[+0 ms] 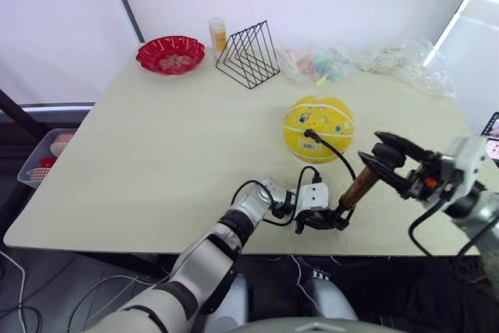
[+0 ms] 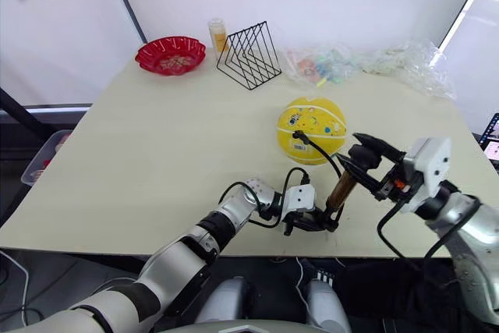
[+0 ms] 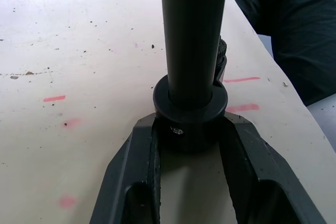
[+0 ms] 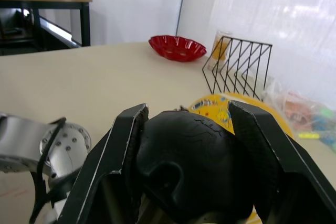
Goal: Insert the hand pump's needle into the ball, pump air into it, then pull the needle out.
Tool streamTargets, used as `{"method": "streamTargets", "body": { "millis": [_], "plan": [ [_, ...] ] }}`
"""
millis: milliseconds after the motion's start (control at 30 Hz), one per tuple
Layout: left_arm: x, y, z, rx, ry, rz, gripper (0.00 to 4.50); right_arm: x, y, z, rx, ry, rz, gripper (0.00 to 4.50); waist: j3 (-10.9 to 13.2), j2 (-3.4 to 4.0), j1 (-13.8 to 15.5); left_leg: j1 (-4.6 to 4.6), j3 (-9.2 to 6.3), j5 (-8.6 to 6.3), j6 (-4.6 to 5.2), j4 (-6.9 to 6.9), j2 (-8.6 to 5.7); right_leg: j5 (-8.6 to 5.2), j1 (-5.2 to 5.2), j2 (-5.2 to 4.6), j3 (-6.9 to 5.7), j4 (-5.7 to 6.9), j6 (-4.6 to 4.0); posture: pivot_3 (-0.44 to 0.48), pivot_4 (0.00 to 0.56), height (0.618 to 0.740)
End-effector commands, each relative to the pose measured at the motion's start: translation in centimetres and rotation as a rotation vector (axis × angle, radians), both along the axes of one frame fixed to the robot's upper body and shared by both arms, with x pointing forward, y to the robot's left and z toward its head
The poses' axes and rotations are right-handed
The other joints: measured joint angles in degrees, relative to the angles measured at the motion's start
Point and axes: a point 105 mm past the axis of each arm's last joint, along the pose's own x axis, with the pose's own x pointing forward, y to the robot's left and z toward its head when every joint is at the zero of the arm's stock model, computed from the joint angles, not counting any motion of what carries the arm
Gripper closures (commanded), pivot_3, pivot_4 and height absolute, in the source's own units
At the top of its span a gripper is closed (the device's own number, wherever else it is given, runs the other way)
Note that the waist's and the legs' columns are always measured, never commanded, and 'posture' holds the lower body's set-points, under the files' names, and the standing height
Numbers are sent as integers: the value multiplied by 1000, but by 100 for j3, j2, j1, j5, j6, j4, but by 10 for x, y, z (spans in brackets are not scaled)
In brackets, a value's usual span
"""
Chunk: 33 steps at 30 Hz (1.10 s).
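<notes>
Left eye view: one hand pump (image 1: 358, 188) is clamped by two claws, left claw (image 1: 334, 220) at its base, right claw (image 1: 373, 163) on its handle, beside one ball (image 1: 319, 128) on the beige table (image 1: 156, 161).

The needle is too small to be made out where the hose (image 1: 331, 149) is meeting the ball (image 1: 319, 128). The pump's handle (image 4: 184, 166) is being covered on both sides by the right gripper (image 4: 188, 145). The pump's base (image 3: 190, 121) is being partly hidden between the left gripper (image 3: 191, 148) fingers.
</notes>
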Motion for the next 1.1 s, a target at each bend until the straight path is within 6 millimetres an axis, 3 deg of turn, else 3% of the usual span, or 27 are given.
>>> {"method": "streamTargets", "body": {
  "millis": [33, 233, 367, 500, 567, 767, 967, 1100],
  "plan": [
    [-12, 33, -44, 184, 127, 68, 3403, -11, 17, -53, -7, 176, 80, 2560, -10, -7, 1, 1, -2, 0, 0, -2, 3, -1, 1, 3, -2, 0, -2, 0, 150, 740],
    [-13, 33, -44, 184, 130, 67, 3403, -14, 23, -61, 27, 194, 91, 2560, -14, 6, 1, 5, -2, 0, 0, -3, 6, -2, 3, 4, -2, 0, -4, 0, 150, 740],
    [-13, 33, -44, 186, 130, 64, 3403, -14, 21, -48, 28, 158, 97, 2560, -13, 12, 3, 4, 0, -1, -1, -5, 5, -2, 2, 3, -2, 0, -5, 0, 150, 740],
    [-13, 32, -44, 183, 131, 65, 3403, -12, 15, -1, 5, -7, 126, 2560, 2, 31, 5, -1, 1, -1, -1, -5, 3, -3, -2, 1, -1, 0, -5, 0, 150, 740],
    [-13, 32, -44, 182, 132, 65, 3403, -13, 15, 6, 6, -31, 138, 2560, 15, 48, 10, -8, 2, -1, -1, -5, 1, -3, -3, 2, -1, 0, -5, 0, 150, 740],
    [-13, 33, -44, 184, 131, 62, 3403, -11, 2, 66, -98, -212, 132, 2560, 39, 66, 11, -10, 3, 0, 0, -5, -12, -3, -3, 0, 0, 0, -5, 0, 150, 740],
    [-14, 34, -44, 188, 132, 58, 3403, -16, -7, 104, -141, -291, 120, 2560, 69, 77, 11, -13, 2, 0, -1, -2, -8, -3, -3, -4, -1, 0, -4, 0, 150, 740],
    [-14, 34, -44, 189, 133, 53, 3403, -18, -8, 116, -140, -301, 118, 2560, 78, 62, 18, -14, 2, 0, 0, 0, -9, -2, -3, -7, -1, 0, -3, 0, 150, 740]
  ]
}}
